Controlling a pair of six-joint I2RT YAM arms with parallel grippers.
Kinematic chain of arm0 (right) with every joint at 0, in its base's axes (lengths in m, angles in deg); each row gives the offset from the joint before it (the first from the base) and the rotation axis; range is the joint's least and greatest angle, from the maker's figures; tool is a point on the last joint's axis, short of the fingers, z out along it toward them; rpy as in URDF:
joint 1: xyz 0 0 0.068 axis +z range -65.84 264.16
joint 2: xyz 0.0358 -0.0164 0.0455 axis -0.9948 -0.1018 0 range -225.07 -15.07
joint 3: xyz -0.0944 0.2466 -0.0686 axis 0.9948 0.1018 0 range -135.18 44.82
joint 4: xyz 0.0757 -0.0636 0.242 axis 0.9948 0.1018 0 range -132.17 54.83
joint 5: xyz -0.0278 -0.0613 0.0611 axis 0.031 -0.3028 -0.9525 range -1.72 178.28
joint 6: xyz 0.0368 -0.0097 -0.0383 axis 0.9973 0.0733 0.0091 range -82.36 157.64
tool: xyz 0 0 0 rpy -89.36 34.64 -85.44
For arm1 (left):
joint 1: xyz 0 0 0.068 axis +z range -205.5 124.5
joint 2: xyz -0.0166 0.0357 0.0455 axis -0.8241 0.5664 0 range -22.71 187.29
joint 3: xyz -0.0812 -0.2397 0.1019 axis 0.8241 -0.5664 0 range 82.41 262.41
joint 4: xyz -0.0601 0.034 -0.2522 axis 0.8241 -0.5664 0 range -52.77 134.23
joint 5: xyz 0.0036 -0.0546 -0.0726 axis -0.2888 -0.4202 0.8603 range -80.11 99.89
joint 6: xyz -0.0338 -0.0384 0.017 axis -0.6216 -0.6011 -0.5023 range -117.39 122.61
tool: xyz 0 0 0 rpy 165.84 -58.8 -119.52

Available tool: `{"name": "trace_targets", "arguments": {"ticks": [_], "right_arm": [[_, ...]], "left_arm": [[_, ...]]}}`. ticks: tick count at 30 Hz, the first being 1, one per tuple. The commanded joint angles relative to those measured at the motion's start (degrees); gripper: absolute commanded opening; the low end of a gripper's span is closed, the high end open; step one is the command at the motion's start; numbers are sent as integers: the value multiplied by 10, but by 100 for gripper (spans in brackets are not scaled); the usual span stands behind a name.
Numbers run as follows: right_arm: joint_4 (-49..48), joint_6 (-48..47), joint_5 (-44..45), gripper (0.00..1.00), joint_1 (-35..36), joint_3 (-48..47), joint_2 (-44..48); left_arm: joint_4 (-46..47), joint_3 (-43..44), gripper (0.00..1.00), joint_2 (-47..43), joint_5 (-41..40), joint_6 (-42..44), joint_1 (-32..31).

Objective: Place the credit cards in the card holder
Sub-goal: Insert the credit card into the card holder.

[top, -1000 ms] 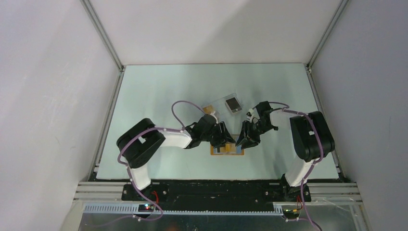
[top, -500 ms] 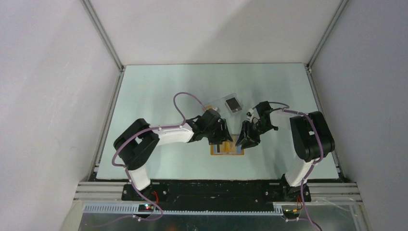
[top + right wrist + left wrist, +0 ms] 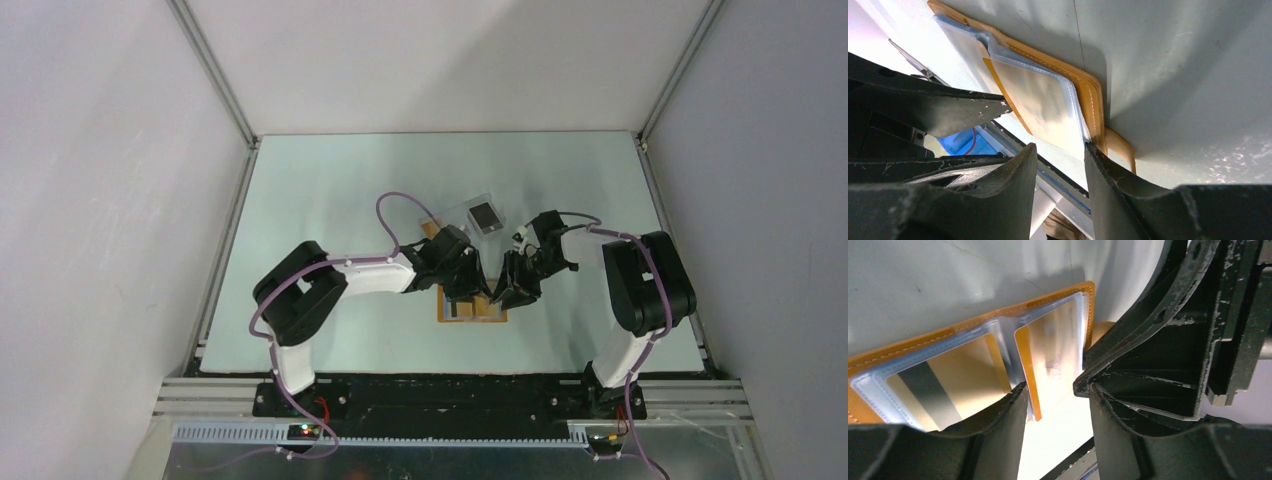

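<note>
We see the card holder (image 3: 963, 327) lying open with a striped card (image 3: 943, 385) tucked inside, while the left gripper (image 3: 1050, 385) and right gripper (image 3: 1059, 147) hover at it, jaws parted.

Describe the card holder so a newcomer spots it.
On the pale green table, look at the near middle. The open orange-tan leather-like card holder lies flat there; unlike the clear plastic rectangle with a black centre behind it, it has stitched orange edges.

Clear plastic rectangle with black centre (image 3: 485, 216), pale green table (image 3: 330, 200)
</note>
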State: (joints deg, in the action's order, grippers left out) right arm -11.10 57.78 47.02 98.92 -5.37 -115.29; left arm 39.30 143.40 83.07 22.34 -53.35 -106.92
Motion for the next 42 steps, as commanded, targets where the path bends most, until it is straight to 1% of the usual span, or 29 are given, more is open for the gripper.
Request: {"name": "trace_targets", "arguments": {"ticks": [1,4,9,12,18,20,22,23,25,34,39,42], "right_arm": [[-11,-11,41,45,-4,15,1],[-12,-12,37,43,-4,15,1],[-12,-14,34,41,-5,15,0],[-10,-16,34,40,-5,15,3],[-3,-16,46,41,-5,15,18],[-3,-16,46,41,-5,15,21],[-3,-15,44,40,-5,15,23],[-3,-16,44,40,-5,15,22],[-4,-15,42,40,-5,15,22],[20,-19,49,39,-5,0,41],[29,-17,43,35,-2,-12,45],[29,-13,36,32,6,-17,44]], "left_arm": [[44,16,51,6,29,-34,-5],[69,18,48,12,35,-46,-5],[82,8,48,10,37,-47,-4],[82,-10,48,-7,28,-46,-1],[78,-41,57,-91,-2,-34,14],[64,-53,59,-117,-15,-30,22],[29,-60,62,-139,-34,-18,31],[6,-64,64,-144,-38,-8,36],[-7,-77,65,-154,-37,3,47],[-31,-177,62,-187,-49,14,91],[-48,-167,61,-162,-47,17,95],[-58,-148,57,-140,-44,22,95]]}}
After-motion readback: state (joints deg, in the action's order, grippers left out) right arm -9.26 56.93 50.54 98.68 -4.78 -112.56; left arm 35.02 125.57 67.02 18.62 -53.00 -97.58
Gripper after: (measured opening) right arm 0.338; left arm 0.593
